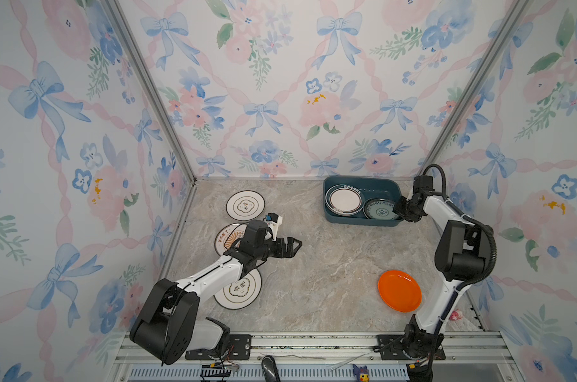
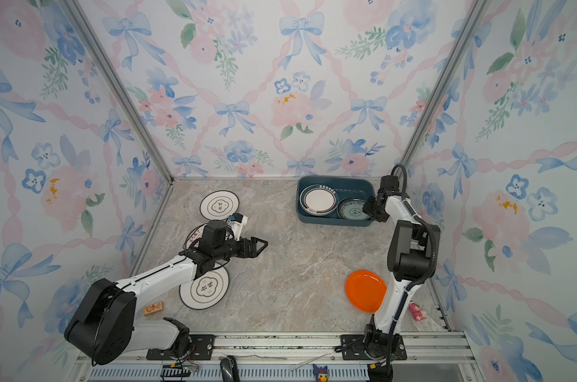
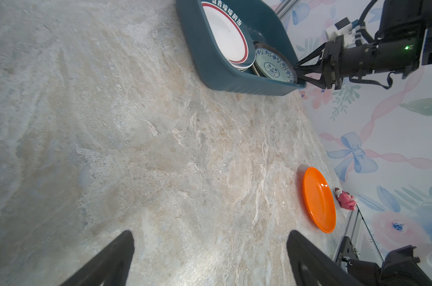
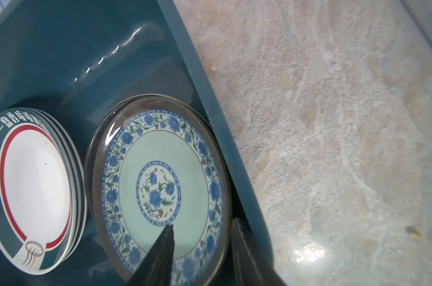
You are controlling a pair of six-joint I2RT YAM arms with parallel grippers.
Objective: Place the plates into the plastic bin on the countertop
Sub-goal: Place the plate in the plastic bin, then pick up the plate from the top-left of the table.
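Currently: only the right wrist view shows my right jaws parted, straddling the rim of the blue-green plate point(image 4: 160, 178) in the plastic bin point(image 1: 360, 221), upper right in both top views. Left jaws wide, empty, over the surface point(image 1: 330, 281).

Patterned plate point(image 4: 158, 173) lies in bin point(image 4: 49, 49) beside plate stack point(image 4: 36, 178).

Bin point(image 4: 61, 49): glossy plas. (countertop point(image 4: 334, 123): smooth marble-look)
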